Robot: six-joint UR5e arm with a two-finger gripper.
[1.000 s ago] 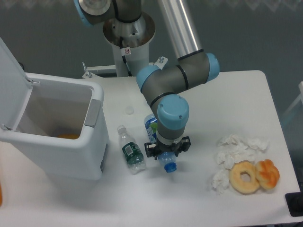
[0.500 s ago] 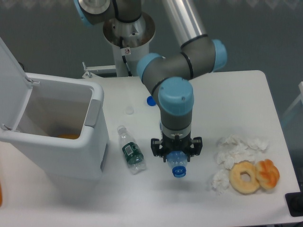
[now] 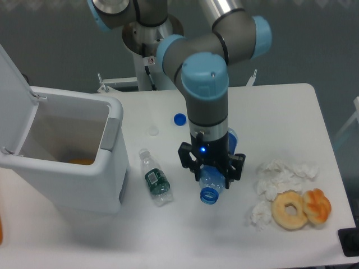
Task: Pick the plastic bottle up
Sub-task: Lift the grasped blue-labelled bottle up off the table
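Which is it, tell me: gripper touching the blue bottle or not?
Touching. The camera view shows the gripper clamped on the blue bottle, fingers against its sides.

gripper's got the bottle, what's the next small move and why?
Probably a short straight lift. The gripper is shut on the bottle, whose open neck points down, seemingly near the table. Going straight up gains clearance from the small bottle and tissues.

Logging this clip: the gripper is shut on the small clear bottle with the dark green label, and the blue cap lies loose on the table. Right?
Not quite. The fixed camera shows the gripper shut on the larger blue-tinted plastic bottle; the small green-labelled bottle lies untouched beside the bin. The blue cap does lie loose on the table.
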